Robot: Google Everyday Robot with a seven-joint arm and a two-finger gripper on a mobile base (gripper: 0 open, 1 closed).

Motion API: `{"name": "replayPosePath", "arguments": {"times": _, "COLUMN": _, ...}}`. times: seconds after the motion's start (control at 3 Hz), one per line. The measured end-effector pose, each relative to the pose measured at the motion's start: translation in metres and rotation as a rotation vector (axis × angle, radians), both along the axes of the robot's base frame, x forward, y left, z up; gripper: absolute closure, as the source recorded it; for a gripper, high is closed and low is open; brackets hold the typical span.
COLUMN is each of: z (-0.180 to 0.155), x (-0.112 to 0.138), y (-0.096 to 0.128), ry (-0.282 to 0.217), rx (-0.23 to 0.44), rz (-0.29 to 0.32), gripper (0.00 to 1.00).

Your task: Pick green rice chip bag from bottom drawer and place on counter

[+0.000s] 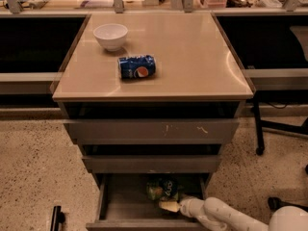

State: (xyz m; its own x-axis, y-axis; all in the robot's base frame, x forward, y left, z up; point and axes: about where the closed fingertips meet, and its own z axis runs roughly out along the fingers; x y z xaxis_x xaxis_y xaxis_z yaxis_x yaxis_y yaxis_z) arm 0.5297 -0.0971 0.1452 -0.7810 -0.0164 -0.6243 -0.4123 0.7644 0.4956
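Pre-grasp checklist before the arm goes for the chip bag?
1. Bottom drawer pulled open: ok.
2. Green rice chip bag visible inside, toward the back: ok.
3. Gripper inside the drawer, just in front of the bag: ok.
4. Gripper touching the bag: cannot tell.
5. Bare spot on the counter, right of the Pepsi can and white bowl: ok.

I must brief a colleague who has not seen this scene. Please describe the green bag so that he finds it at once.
Find the tan counter above three drawers; the bottom drawer stands open. Inside it, toward the back, lies the green rice chip bag, just beyond the gripper. It is the only crinkled green thing there; the blue can lies up on the counter.
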Motion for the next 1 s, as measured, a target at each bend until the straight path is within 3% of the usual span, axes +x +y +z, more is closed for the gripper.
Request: {"name": "replayPosePath", "arguments": {"times": 1.0, "z": 0.0000, "x": 0.0000, "y": 0.0001, "ry": 0.000, "rx": 0.000, "rz": 0.000, "gripper": 0.89}}
